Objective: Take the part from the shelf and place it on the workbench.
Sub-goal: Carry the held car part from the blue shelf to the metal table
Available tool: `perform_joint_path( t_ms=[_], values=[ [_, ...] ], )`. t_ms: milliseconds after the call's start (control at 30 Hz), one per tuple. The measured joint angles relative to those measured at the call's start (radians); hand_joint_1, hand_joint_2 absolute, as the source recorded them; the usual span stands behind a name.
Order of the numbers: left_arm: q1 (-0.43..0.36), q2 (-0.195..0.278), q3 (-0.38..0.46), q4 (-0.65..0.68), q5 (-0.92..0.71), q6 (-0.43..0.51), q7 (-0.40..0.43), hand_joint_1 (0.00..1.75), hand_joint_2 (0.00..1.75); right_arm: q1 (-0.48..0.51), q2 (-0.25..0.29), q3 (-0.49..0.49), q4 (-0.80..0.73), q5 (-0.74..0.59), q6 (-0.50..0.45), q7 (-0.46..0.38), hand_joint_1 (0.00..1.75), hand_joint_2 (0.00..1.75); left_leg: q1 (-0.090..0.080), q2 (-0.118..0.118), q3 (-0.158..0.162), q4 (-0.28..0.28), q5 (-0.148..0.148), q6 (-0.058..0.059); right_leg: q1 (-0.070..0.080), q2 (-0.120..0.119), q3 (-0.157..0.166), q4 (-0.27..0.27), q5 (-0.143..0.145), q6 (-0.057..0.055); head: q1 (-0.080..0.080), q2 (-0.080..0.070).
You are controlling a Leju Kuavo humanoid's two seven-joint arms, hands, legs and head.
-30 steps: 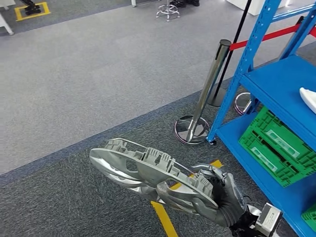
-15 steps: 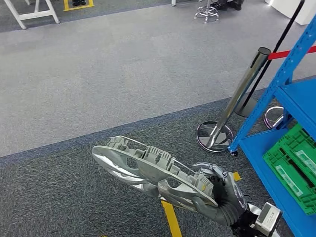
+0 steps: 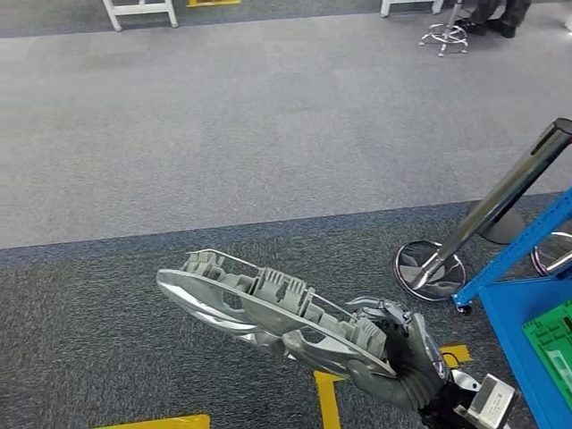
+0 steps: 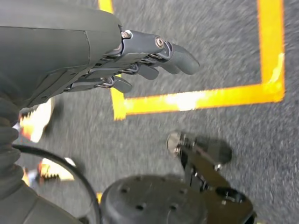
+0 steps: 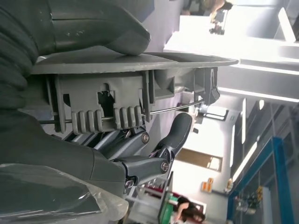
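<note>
Right hand (image 3: 405,362) grasps the grey cast part (image 3: 270,308) at one end, part sticking out over the carpet, well clear of the blue shelf (image 3: 519,308). Left hand (image 4: 141,65) hangs released, fingers straight, holding nothing. Whole view has swung since a second ago: shelf slid toward the edge, stanchion (image 3: 472,223) too — camera turned, part not shifted in the hand. Pick looks done; bench not yet reached.

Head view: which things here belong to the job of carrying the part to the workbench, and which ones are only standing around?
Belongs to the job:
- the grey part
- the right hand gripping one end of it
- the blue shelf

Only standing around:
- the chrome barrier post
- the green crate
- the yellow floor tape
- the stool
</note>
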Motion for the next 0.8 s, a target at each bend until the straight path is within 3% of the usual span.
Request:
perform_joint_path(
  t_ms=[67, 100, 133, 200, 267, 333, 367, 433, 500, 567, 600, 633, 700, 767, 800],
  values=[
    [0.005, 0.002, 0.0, -0.003, 0.011, -0.005, 0.003, 0.0, 1.75, -0.001, 0.0, 0.001, -0.002, 0.0, 0.001, -0.002, 1.75, 1.75, 0.003, -0.023, -0.01, 0.005, 0.001, -0.013, 0.002, 0.019, 0.019, -0.036, 0.002, -0.005, -0.001, 0.0],
    [0.008, 0.003, 0.0, -0.004, 0.014, -0.006, 0.004, 0.0, 1.75, -0.001, 0.0, 0.002, -0.003, -0.001, 0.001, -0.002, 1.75, 1.75, 0.007, -0.035, -0.014, 0.004, 0.003, -0.02, 0.003, 0.008, 0.023, -0.039, 0.003, -0.009, -0.001, 0.0],
    [0.011, 0.004, 0.0, -0.005, 0.016, -0.007, 0.004, 0.0, 1.75, -0.002, 0.0, 0.002, -0.003, -0.001, 0.001, -0.003, 1.75, 1.75, 0.009, -0.032, -0.016, 0.007, 0.002, -0.025, 0.004, -0.005, 0.025, -0.042, 0.005, -0.014, -0.001, 0.0],
    [0.014, 0.006, -0.001, -0.006, 0.017, -0.008, 0.005, 0.0, 1.75, -0.002, 0.0, 0.002, -0.004, 0.0, 0.001, -0.003, 1.75, 1.75, 0.007, 0.013, -0.037, 0.052, -0.027, -0.034, 0.003, -0.033, 0.031, -0.049, 0.008, -0.025, -0.004, 0.0],
    [0.012, 0.008, -0.001, -0.008, 0.017, -0.009, 0.005, 0.0, 1.75, -0.001, 0.0, 0.002, -0.005, 0.0, 0.001, -0.003, 1.75, 1.75, 0.008, 0.069, -0.091, 0.169, -0.089, -0.043, 0.005, -0.064, 0.034, -0.05, 0.005, -0.032, -0.007, 0.0],
    [0.011, 0.008, -0.001, -0.008, 0.017, -0.009, 0.007, 0.0, 1.75, -0.001, 0.0, 0.002, -0.005, 0.0, 0.001, -0.003, 1.75, 1.75, 0.013, 0.084, -0.138, 0.27, -0.124, -0.049, 0.006, -0.094, 0.036, -0.05, 0.002, -0.034, -0.007, 0.0],
    [0.012, 0.009, -0.002, -0.009, 0.017, -0.008, 0.01, 0.0, 1.75, -0.002, 0.0, 0.002, -0.005, 0.0, 0.001, -0.003, 1.75, 1.75, 0.016, 0.087, -0.14, 0.273, -0.114, -0.051, 0.006, -0.108, 0.037, -0.05, 0.0, -0.034, -0.007, 0.0],
    [0.01, 0.016, -0.011, -0.009, 0.017, -0.001, 0.023, 0.0, 1.75, -0.002, 0.0, 0.002, -0.005, -0.001, 0.003, -0.003, 1.75, 1.75, 0.02, 0.104, -0.088, 0.176, -0.053, -0.053, 0.006, -0.134, 0.044, -0.05, -0.006, -0.03, -0.007, 0.0],
    [0.001, 0.032, -0.04, -0.009, 0.015, 0.009, 0.039, 0.0, 1.75, -0.003, 0.0, 0.003, -0.005, -0.001, 0.006, -0.003, 1.75, 1.75, 0.015, 0.142, -0.026, 0.057, -0.011, -0.047, 0.01, -0.154, 0.05, -0.049, -0.014, -0.02, -0.006, 0.0],
    [-0.012, 0.055, -0.088, -0.009, 0.013, 0.013, 0.046, 0.0, 1.75, -0.004, 0.0, 0.003, -0.005, 0.0, 0.009, -0.004, 1.75, 1.75, 0.007, 0.155, -0.007, 0.017, -0.01, -0.034, 0.013, -0.172, 0.055, -0.049, -0.022, -0.008, -0.005, 0.0],
    [-0.017, 0.067, -0.115, -0.009, 0.011, 0.014, 0.044, 0.0, 1.75, -0.006, 0.0, 0.002, -0.005, 0.0, 0.01, -0.005, 1.75, 1.75, 0.004, 0.143, -0.009, 0.015, -0.01, -0.026, 0.012, -0.18, 0.059, -0.049, -0.024, -0.002, -0.005, 0.0],
    [-0.022, 0.078, -0.143, -0.009, 0.009, 0.016, 0.041, 0.0, 1.75, -0.008, 0.0, 0.002, -0.006, 0.0, 0.012, -0.005, 1.75, 1.75, 0.004, 0.133, -0.008, 0.013, -0.009, -0.019, 0.008, -0.181, 0.063, -0.049, -0.028, 0.004, -0.005, 0.0],
    [-0.04, 0.094, -0.201, -0.012, 0.002, 0.026, 0.033, 0.0, 1.75, -0.012, 0.0, -0.001, -0.007, 0.0, 0.018, -0.007, 1.75, 1.75, 0.005, 0.115, -0.004, 0.006, -0.005, -0.005, 0.003, -0.144, 0.05, -0.015, -0.054, 0.012, -0.002, 0.0],
    [-0.072, 0.105, -0.261, -0.013, -0.002, 0.042, 0.029, 0.0, 1.75, -0.015, -0.001, -0.002, -0.008, 0.001, 0.027, -0.007, 1.75, 1.75, 0.006, 0.095, -0.003, 0.004, -0.003, 0.005, 0.003, -0.089, -0.006, 0.097, -0.109, 0.012, 0.005, 0.0],
    [-0.088, 0.109, -0.291, -0.013, 0.0, 0.049, 0.027, 0.0, 1.75, -0.018, -0.002, -0.002, -0.008, 0.003, 0.033, -0.007, 1.75, 1.75, 0.005, 0.083, -0.004, 0.004, -0.003, 0.008, 0.003, -0.075, -0.045, 0.166, -0.134, 0.012, 0.007, 0.0]
  ],
)
